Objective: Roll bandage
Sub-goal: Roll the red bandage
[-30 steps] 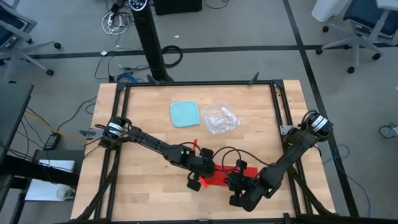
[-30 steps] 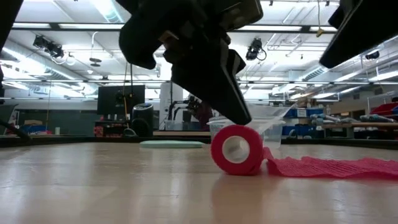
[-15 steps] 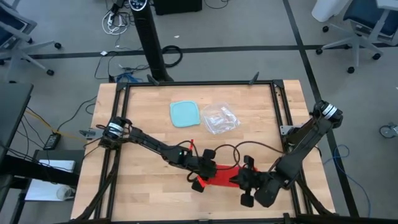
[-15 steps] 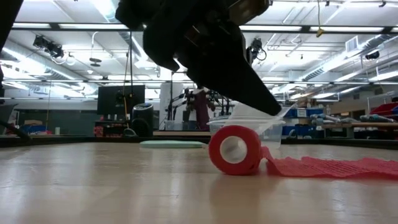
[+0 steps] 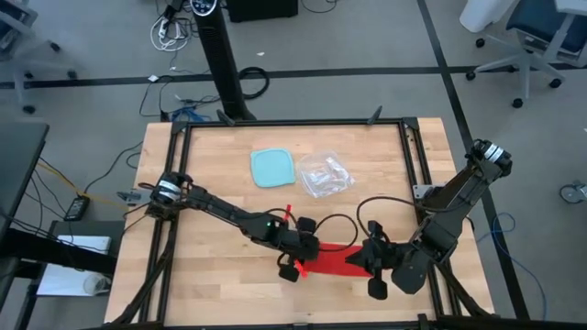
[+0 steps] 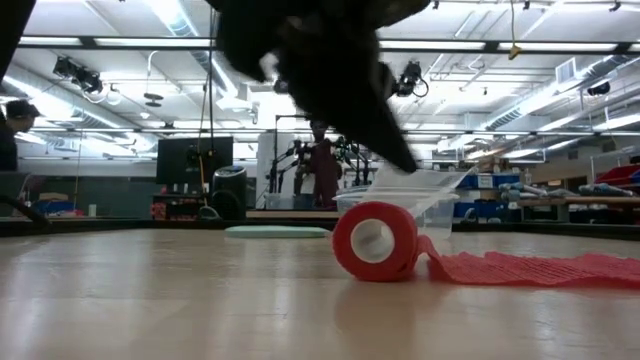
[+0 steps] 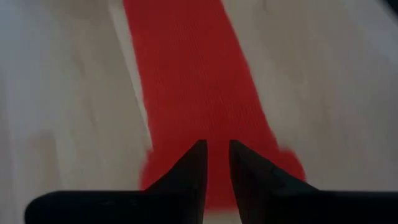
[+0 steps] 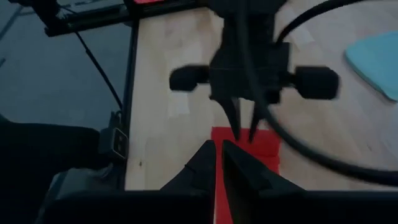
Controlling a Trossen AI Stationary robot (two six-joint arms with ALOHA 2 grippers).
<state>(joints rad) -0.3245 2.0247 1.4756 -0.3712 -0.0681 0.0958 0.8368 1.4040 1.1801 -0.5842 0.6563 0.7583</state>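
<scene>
The right tool (image 5: 374, 266), nearly closed, has risen above the bandage (image 5: 332, 263) tail, while the narrowly parted left tool (image 5: 295, 267) lifts off the roll, pausing the rolling.

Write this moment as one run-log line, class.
task: roll bandage | bandage: partly rolled, tail flat on table | left gripper: at roll end | right gripper: above tail end

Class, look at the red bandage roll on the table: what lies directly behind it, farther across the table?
In the low view, a clear crinkled plastic bag rises behind the bandage, with a flat light-blue container beside it. The roll covers the bag's lower part.
</scene>
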